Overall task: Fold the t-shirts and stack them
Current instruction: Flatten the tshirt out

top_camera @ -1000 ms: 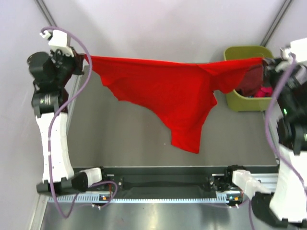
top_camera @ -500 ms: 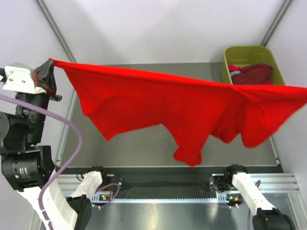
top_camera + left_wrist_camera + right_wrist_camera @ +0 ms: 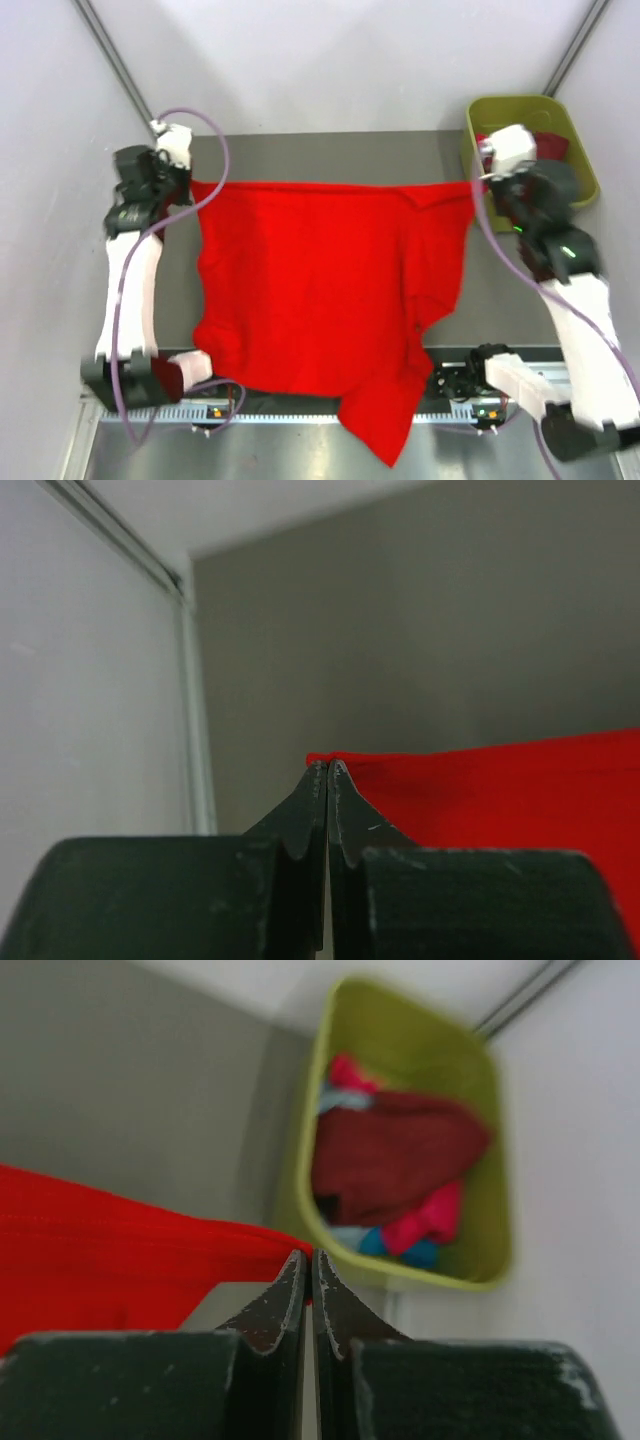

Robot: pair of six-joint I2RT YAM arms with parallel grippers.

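Note:
A large bright red t-shirt hangs stretched between my two grippers, its top edge taut across the table and its lower part draping over the near rail. My left gripper is shut on the shirt's left corner. My right gripper is shut on the shirt's right corner. A dark maroon t-shirt and a magenta-pink one lie in the olive-green tub at the back right.
The grey table shows behind the shirt. White walls stand close on both sides and behind. A metal rail with the arm bases runs along the near edge. Blue cloth also lies in the tub.
Both grippers have come down and inward from a high, wide spread, carrying the red shirt. It now hangs lower, with its bottom over the near rail.

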